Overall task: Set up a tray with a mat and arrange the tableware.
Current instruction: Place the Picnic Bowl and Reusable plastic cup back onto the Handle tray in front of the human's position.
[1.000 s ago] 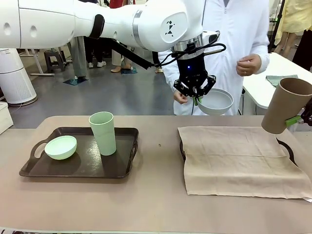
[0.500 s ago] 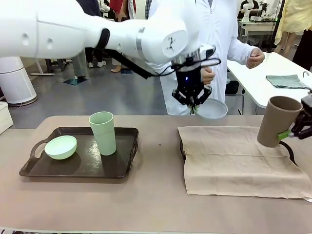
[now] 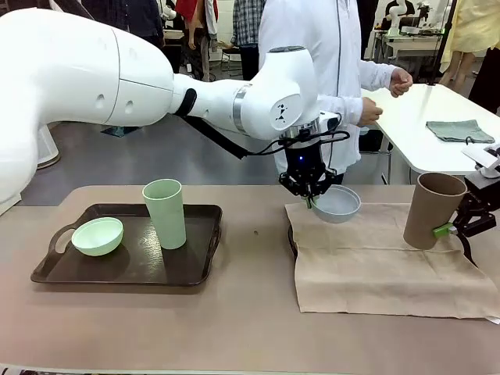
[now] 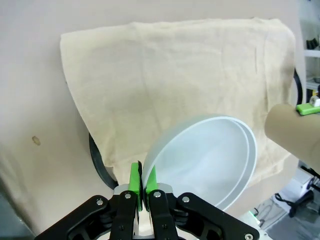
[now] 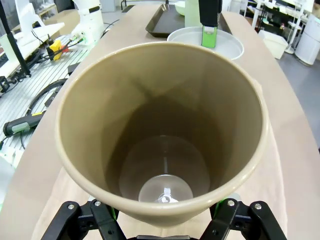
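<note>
Lower now than a second before, the left gripper (image 3: 311, 195) pinched the bowl (image 3: 338, 205) by its rim just over the mat (image 3: 367, 266) at its far left corner, and the right gripper (image 3: 449, 228) clasped the tilted cup (image 3: 428, 209) by the mat's right edge; both wanted levelling before release.

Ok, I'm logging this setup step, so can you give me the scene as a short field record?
left jaws: shut on rim of blue-grey bowl, tilted over far edge of mat
right jaws: shut on brown cup, tilted over mat's right side
mat: spread over a dark tray
other tray: mint bowl, mint cup upright
person: standing at far side
</note>
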`<state>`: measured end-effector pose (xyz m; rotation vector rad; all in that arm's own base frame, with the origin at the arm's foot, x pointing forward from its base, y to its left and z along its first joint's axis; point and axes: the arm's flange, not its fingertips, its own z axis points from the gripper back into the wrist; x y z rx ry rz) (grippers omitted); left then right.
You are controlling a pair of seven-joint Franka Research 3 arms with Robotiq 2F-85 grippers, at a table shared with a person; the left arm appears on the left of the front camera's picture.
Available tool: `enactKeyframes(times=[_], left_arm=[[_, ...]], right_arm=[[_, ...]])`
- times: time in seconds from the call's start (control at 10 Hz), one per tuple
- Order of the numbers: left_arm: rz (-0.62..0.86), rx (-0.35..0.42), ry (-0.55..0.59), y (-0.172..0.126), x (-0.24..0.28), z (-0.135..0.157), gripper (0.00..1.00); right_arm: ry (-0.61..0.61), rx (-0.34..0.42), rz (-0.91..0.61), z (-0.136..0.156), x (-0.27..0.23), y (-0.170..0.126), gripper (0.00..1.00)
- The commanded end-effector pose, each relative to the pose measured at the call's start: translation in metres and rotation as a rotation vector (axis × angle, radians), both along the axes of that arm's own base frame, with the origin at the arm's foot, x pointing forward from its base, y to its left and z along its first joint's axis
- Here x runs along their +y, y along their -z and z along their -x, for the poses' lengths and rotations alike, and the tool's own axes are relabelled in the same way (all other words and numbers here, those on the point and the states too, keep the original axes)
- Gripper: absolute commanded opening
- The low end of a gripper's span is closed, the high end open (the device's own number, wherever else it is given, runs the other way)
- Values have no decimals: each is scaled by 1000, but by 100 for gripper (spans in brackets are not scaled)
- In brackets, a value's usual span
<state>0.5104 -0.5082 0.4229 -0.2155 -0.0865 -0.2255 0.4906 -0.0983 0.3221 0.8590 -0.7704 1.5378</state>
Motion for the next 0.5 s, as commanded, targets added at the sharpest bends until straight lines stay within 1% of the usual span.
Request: enactKeyframes(times=[0.0, 0.1, 0.2, 0.4], left_arm=[[-3, 7, -2, 5, 1, -1, 4], [12, 10, 12, 9, -2, -2, 4], [24, -21, 36, 15, -9, -4, 4], [12, -17, 76, 34, -23, -11, 4]], right_arm=[[-17, 2, 1, -4, 1, 5, 81], [-31, -2, -21, -7, 4, 13, 81], [-54, -1, -37, -8, 6, 21, 81], [-68, -17, -49, -10, 8, 28, 81]])
